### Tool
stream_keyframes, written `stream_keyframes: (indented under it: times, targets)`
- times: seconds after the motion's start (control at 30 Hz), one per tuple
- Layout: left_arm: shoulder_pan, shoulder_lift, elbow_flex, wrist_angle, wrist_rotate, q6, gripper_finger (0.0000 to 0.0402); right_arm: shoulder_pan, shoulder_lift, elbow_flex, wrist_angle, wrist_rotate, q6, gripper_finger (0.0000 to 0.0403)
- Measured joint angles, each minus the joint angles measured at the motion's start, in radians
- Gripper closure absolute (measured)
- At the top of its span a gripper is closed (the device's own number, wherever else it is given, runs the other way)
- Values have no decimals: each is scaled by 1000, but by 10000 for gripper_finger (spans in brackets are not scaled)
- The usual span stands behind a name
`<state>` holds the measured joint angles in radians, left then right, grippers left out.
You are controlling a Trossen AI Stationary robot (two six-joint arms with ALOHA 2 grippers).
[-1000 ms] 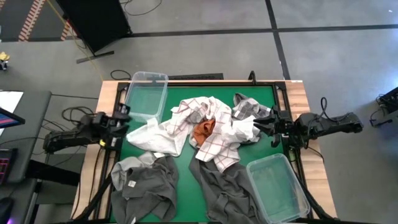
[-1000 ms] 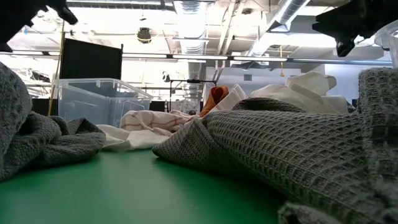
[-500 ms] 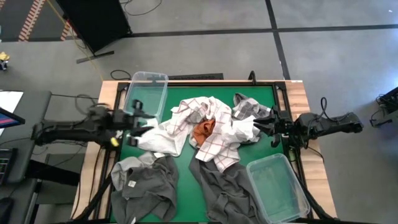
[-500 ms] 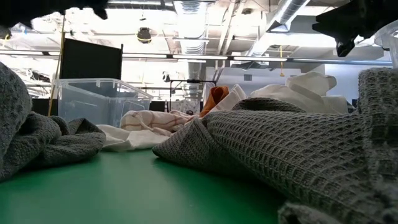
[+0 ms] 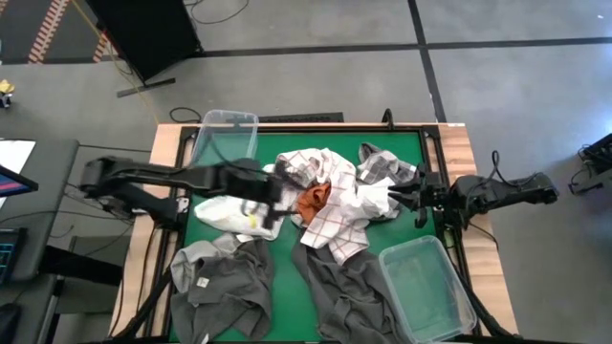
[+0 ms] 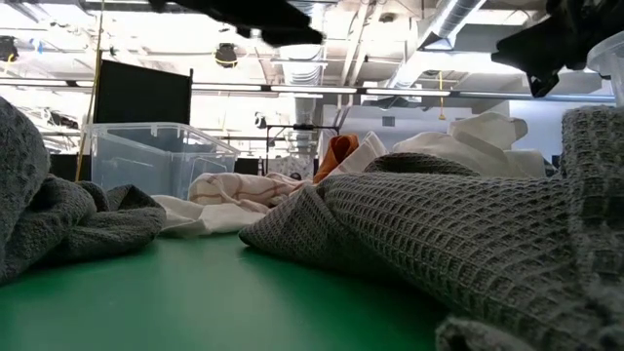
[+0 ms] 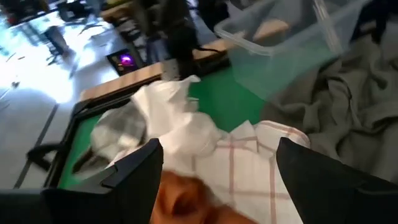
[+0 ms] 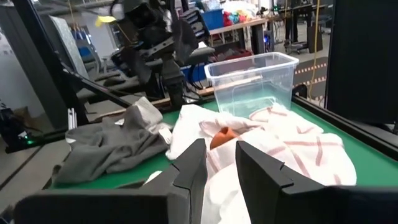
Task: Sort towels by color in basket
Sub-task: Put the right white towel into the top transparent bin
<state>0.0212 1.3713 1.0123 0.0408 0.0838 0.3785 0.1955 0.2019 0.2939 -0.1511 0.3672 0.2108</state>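
Over the rust-orange towel (image 5: 314, 200), our left gripper (image 5: 275, 189) has swung in, fingers spread, grasp imminent; right gripper (image 5: 394, 198) waits, fingers slightly apart.

Nothing to read here, no words, brands, numbers or signs in any view. There's a small pale tag (image 5: 202, 282) on the dark grey towel (image 5: 222, 290) down at 7 o'clock on the table, but whatever is printed on it is too small to make out.
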Motion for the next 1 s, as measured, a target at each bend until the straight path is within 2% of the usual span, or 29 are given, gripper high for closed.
stream_keyframes:
  times: [0.13, 0.43, 0.73, 0.93, 1.0]
  targets:
    - [-19, 162, 127, 0, -20, 70, 101, 0, 0, 0, -16, 0, 0, 285]
    - [-20, 482, 377, -26, -28, 108, 101, 0, 0, 0, -44, 0, 0, 285]
    - [-14, 728, 573, -32, -38, 149, 101, 0, 1, 0, -57, 0, 0, 285]
    - [8, 863, 713, -49, -167, 109, 102, 0, 1, 0, -63, 0, 2, 285]
    - [14, 889, 749, -62, -179, 106, 105, 0, 1, 0, -69, 0, 26, 285]
